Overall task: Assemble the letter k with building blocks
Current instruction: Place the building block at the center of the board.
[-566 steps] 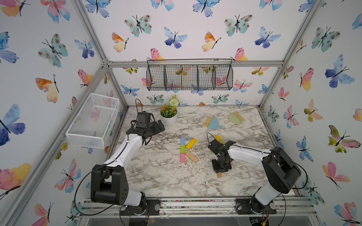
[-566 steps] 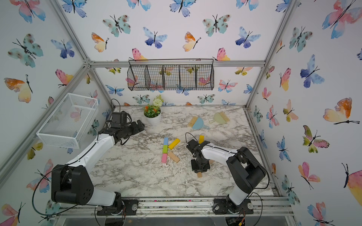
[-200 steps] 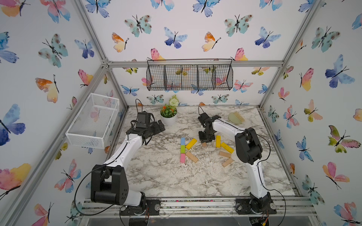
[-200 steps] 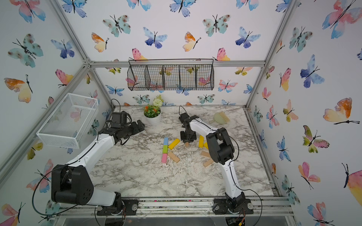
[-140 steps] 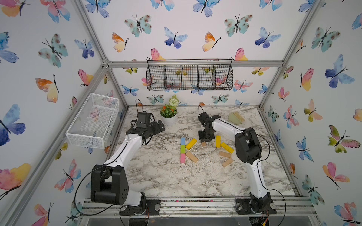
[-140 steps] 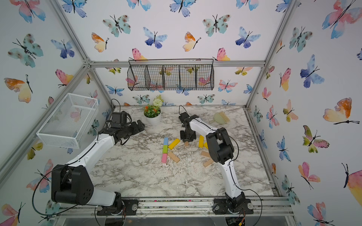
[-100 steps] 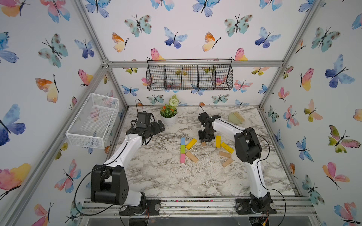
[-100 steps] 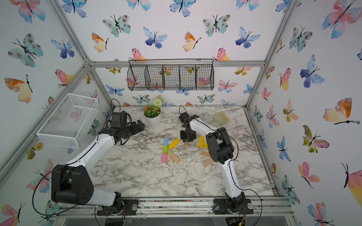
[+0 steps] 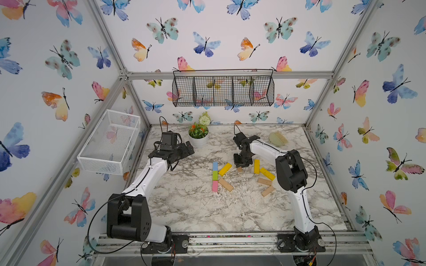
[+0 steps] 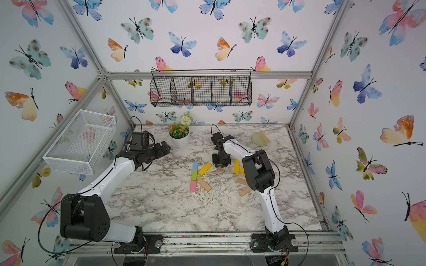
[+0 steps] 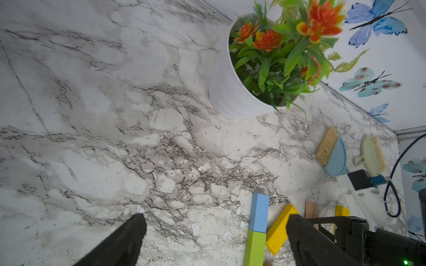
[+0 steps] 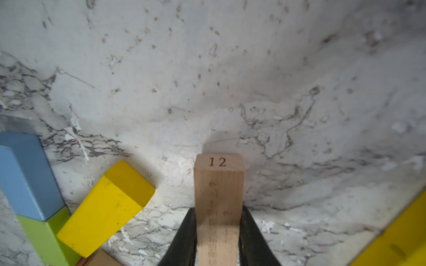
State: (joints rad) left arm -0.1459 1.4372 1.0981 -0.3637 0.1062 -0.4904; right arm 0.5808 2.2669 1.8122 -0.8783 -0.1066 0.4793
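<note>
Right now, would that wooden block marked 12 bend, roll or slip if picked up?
Probably stiff: the wooden block looks like solid wood. Unlikely to roll, as its sides are flat. It might slip: the right gripper pinches only smooth sides.

Blue bar [image 9: 215, 166], green bar [image 9: 215, 175] and pink bar [image 9: 214, 186] lie flat, end to end in one straight column, blue at 12 o'clock. Yellow arm [image 9: 225, 169] slants off green toward 2 o'clock; tan leg [image 9: 225, 185] slants toward 4. Tan bar stamped 12 [image 12: 218, 179], at 3 o'clock of the yellow arm, is clamped in the right gripper [image 12: 218, 208]. Farther toward 3 o'clock, loose and flat: first yellow [image 9: 256, 166], second yellow [image 9: 267, 173] slanted just beside it, first tan [image 9: 264, 181], and second tan [image 9: 267, 191] at its 6.
</note>
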